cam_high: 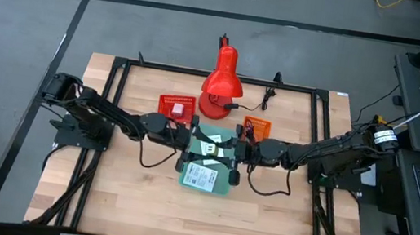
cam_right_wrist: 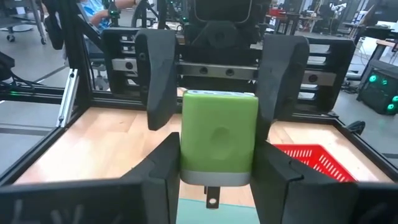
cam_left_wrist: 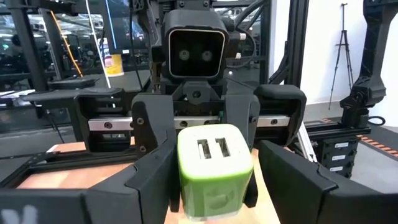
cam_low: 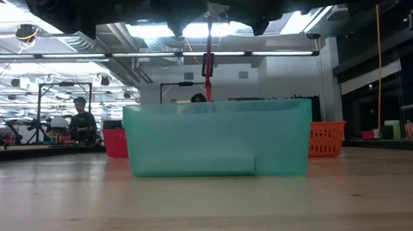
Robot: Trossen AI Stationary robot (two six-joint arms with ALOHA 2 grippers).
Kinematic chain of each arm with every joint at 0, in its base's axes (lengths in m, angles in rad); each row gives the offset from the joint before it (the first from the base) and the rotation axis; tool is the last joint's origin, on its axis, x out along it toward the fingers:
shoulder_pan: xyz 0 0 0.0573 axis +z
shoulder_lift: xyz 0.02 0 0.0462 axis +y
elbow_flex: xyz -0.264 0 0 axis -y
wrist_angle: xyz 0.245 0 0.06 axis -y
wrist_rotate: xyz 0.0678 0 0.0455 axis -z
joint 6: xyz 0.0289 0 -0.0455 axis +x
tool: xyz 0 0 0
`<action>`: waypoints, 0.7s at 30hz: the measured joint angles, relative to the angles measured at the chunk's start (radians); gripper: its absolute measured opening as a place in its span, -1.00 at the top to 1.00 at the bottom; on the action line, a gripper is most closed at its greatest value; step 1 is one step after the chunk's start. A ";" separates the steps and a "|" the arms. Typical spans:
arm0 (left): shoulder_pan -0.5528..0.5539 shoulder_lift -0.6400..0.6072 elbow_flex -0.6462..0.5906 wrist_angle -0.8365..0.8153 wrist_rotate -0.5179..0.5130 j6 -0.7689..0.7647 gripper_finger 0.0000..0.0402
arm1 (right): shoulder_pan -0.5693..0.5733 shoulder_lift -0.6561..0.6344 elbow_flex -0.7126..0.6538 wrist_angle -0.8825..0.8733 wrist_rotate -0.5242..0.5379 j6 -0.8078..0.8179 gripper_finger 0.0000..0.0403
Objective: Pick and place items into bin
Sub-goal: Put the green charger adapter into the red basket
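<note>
Above the middle of the pale wooden tabletop (cam_high: 125, 196), the two dark arms meet head-on over a translucent teal plastic bin (cam_high: 205, 179). Between them sits a chunky green block with a white face bearing two slots (cam_left_wrist: 214, 171).

The right gripper (cam_right_wrist: 214, 162) has its fingers (cam_right_wrist: 158, 168) pinching the green block from both sides, as the right wrist view shows. The left gripper (cam_left_wrist: 214, 180) faces it from the opposite side; its fingers (cam_left_wrist: 152, 180) are spread to either side of the same block, and whether they press against it cannot be told.

In the high view the two grippers hang close together over the far half of the bin, where white printed cards (cam_high: 207, 146) lie inside. Another white printed packet (cam_high: 202, 176) rests in the near half of the bin.

Behind the bin stands a red desk lamp (cam_high: 220, 74) with a black cord trailing to its right. A small red mesh basket (cam_high: 177, 106) sits left of the lamp base, and a small orange mesh basket (cam_high: 256, 127) sits right of it.

From tabletop height, the teal bin fills the centre, with a person (cam_low: 81, 122) visible far off in the room behind.
</note>
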 joint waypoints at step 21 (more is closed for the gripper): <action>0.016 -0.003 0.000 -0.030 0.000 0.014 0.25 | 0.000 0.000 -0.002 0.011 0.006 0.000 0.37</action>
